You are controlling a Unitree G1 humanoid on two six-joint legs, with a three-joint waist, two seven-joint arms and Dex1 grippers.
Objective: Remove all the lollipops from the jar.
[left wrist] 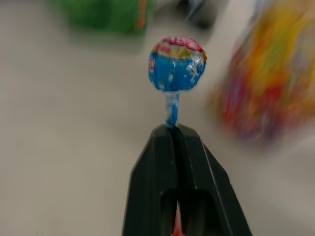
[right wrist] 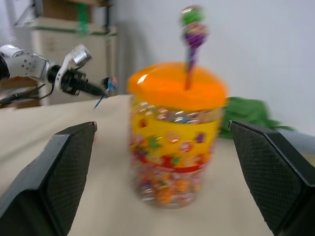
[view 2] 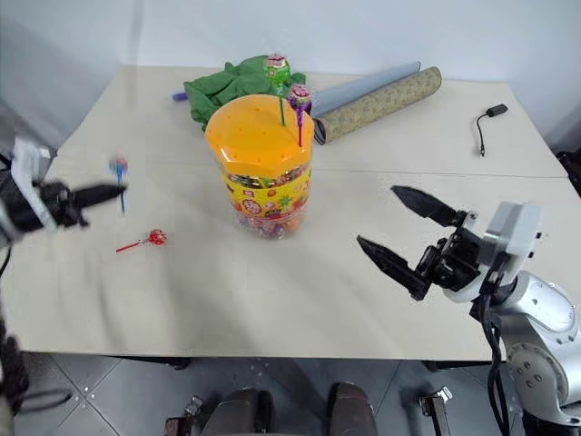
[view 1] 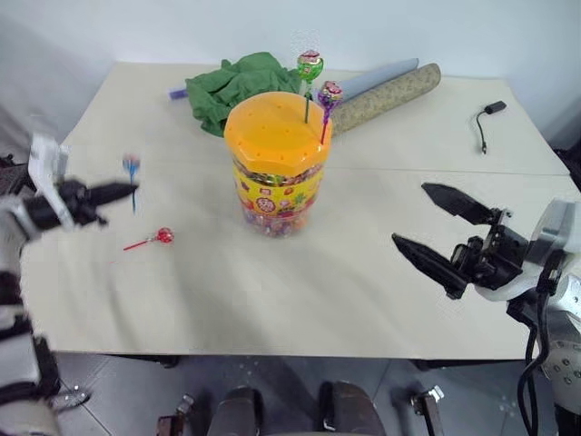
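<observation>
The jar [view 1: 275,173], clear with an orange holed lid and yellow label, stands mid-table. A green lollipop [view 1: 310,65] and a purple lollipop [view 1: 329,94] stick up from its lid. A red lollipop [view 1: 162,236] lies on the table left of the jar. My left gripper [view 1: 127,190] is shut on the stick of a blue lollipop [left wrist: 176,64], held above the table at the left, away from the jar. My right gripper [view 1: 434,222] hangs open to the right of the jar with nothing between its fingers.
A green cloth [view 1: 232,86] and a speckled rolled tube [view 1: 388,93] lie behind the jar. A black cable [view 1: 486,120] rests at the far right. The table's front edge [view 1: 272,350] runs just ahead of my arms.
</observation>
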